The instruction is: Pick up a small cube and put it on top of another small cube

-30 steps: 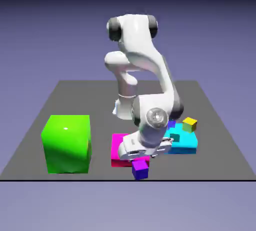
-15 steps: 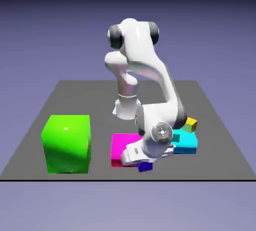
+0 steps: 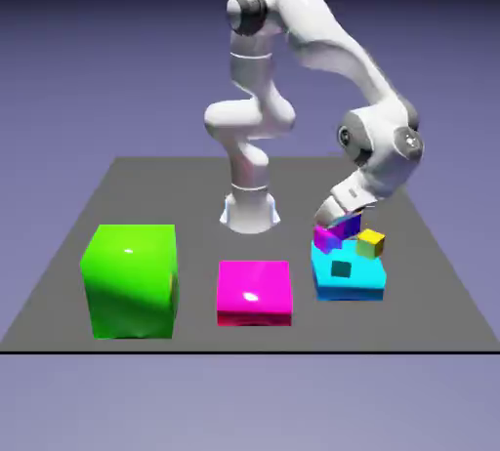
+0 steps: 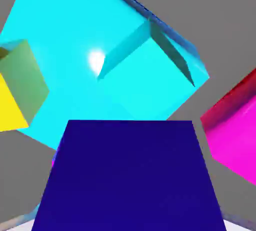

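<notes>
My gripper (image 3: 344,222) is shut on the small indigo cube (image 3: 351,226) and holds it just above the cyan slab (image 3: 356,283), at the exterior view's right. The other small cube (image 3: 325,238), with a magenta top, sits on that slab directly beside and slightly below the held cube. In the hand view the indigo cube (image 4: 130,175) fills the lower half and hides the fingertips. Only a thin magenta sliver shows at its left edge.
A tiny yellow cube (image 3: 370,242) and a tiny teal cube (image 3: 341,268) also rest on the cyan slab (image 4: 65,20). The flat magenta slab (image 3: 254,293) lies at front centre, and the large green block (image 3: 130,280) stands at the front left.
The gripper closed on the indigo cube near the table's front edge, lifted it, and carried it back and to the exterior view's right, over the cyan slab.
</notes>
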### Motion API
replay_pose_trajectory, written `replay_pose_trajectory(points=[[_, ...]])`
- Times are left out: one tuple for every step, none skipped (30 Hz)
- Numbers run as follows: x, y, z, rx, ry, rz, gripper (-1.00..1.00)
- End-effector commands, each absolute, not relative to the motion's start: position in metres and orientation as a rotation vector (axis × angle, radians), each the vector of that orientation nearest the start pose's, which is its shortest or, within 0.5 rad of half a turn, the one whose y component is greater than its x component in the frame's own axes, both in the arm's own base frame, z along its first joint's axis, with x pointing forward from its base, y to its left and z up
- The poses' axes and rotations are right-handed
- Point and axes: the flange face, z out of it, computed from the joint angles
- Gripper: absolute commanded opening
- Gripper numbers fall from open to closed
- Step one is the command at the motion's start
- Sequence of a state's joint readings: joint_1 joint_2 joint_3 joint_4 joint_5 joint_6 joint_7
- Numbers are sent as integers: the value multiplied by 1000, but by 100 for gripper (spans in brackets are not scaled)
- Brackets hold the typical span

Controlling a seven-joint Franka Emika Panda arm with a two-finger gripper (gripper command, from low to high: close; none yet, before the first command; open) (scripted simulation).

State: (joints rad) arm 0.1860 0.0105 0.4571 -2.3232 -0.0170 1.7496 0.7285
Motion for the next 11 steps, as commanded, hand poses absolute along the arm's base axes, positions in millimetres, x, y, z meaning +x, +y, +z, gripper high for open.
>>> replay_pose_trajectory(points=[[336, 258, 307, -3444, 118, 773, -100], [325, 259, 308, -3459, 97, 765, -100], [325, 259, 308, -3459, 97, 765, -100], [321, 255, 293, -3460, 98, 764, -100], [316, 251, 278, -3460, 98, 764, -100], [311, 246, 263, -3460, 98, 764, -100], [305, 242, 249, -3459, 97, 764, -100], [304, 241, 246, -3459, 97, 765, -100], [304, 241, 246, -3459, 97, 765, 100], [304, 241, 246, -3459, 97, 765, 100], [310, 245, 260, -3460, 98, 764, 100]])
